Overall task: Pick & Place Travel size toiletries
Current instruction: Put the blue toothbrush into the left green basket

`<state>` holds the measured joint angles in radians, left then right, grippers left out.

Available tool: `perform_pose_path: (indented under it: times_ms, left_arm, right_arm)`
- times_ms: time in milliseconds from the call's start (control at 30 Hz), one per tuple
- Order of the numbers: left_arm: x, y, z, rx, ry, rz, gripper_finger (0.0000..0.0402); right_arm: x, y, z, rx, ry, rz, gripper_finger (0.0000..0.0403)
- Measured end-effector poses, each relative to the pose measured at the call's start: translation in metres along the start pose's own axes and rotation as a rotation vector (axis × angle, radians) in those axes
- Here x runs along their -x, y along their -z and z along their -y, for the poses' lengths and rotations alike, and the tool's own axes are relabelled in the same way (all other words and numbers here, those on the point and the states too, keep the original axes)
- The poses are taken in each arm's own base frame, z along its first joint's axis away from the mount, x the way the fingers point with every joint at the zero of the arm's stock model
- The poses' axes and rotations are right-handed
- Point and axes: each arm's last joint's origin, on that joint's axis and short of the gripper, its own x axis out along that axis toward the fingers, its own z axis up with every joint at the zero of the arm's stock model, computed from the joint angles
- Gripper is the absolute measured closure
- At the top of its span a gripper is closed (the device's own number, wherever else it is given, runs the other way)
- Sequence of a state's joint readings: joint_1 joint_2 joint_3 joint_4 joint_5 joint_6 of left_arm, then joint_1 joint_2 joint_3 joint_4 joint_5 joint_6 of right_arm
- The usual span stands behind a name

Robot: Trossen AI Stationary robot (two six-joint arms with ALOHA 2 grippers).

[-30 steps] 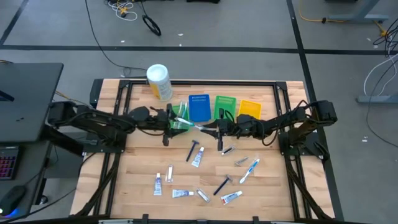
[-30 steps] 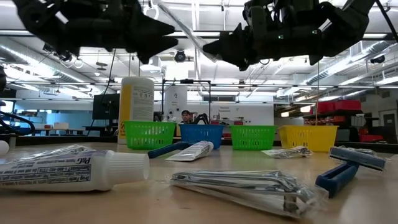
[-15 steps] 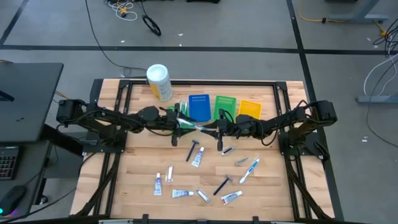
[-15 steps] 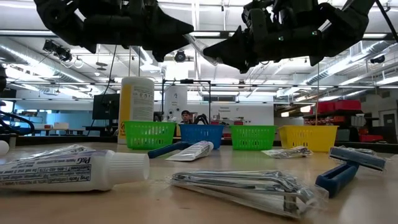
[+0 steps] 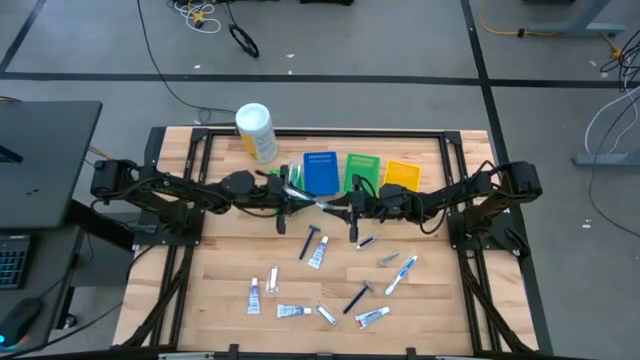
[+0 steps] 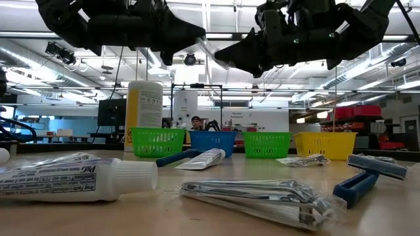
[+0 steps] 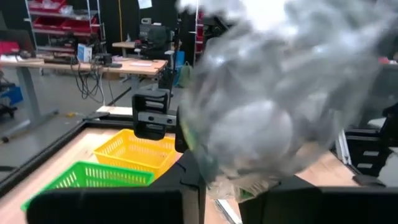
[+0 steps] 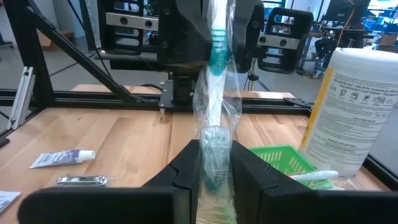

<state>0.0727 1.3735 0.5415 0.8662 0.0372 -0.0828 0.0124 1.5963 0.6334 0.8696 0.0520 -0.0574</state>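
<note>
A toothbrush with a teal handle in a clear wrapper (image 8: pixel 214 93) hangs level above the table between my two grippers, over the near edge of the left green bin (image 5: pixel 283 186). My left gripper (image 5: pixel 296 201) is shut on one end and my right gripper (image 5: pixel 342 207) on the other. Both point level at each other. Small toothpaste tubes (image 5: pixel 318 256), dark blue razors (image 5: pixel 309 240), another toothbrush (image 5: pixel 402 272) and silvery packets (image 5: pixel 388 259) lie flat on the wooden table. My left gripper pinches the wrapped toothbrush's end toward the table's left (image 8: pixel 217 53) between its two fingers (image 8: pixel 193 31), coming level from the left, along its length. The toothbrush is clear of the table. My right gripper pinches the opposite end of the wrapper (image 8: pixel 215 140) between its two fingers (image 8: pixel 189 162), coming level from the table's right, along the toothbrush. The toothbrush stretches straight out from it to the other gripper, lifted clear.
Along the far side stand a blue bin (image 5: pixel 320 171), a second green bin (image 5: pixel 362 170) and a yellow bin (image 5: pixel 402 175). A big white canister (image 5: pixel 255 131) stands at the far left. Black frame rails (image 5: pixel 320 132) edge the table.
My left gripper has moved toward the table's right, up to the free end of the wrapped toothbrush, and has shut on it. My right gripper has kept still with the toothbrush level in its hold.
</note>
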Motion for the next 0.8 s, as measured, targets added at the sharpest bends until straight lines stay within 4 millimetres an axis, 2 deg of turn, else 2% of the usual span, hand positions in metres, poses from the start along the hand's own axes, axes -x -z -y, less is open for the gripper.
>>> perform_pose_path:
  times_ms: [167,333,567,667,800]
  left_arm:
    - [0.0,0.004,-0.001,0.02,-0.024,-0.044,0.0333]
    - [0.001,0.01,-0.005,0.049,-0.093,-0.095,0.0345]
    - [0.012,0.013,-0.02,0.152,-0.187,-0.245,0.0341]
    - [0.018,0.004,-0.027,0.189,-0.243,-0.368,0.0338]
    - [0.018,-0.027,-0.034,0.2,-0.31,-0.558,0.0341]
  right_arm:
    - [0.0,0.002,-0.001,-0.015,-0.023,-0.019,0.0283]
    - [0.001,0.01,0.001,-0.008,0.049,-0.108,0.0228]
    - [0.003,0.021,0.003,0.013,0.145,-0.226,0.0192]
    - [0.004,0.025,0.003,0.018,0.141,-0.271,0.019]
    - [0.005,0.03,0.003,-0.001,0.143,-0.315,0.019]
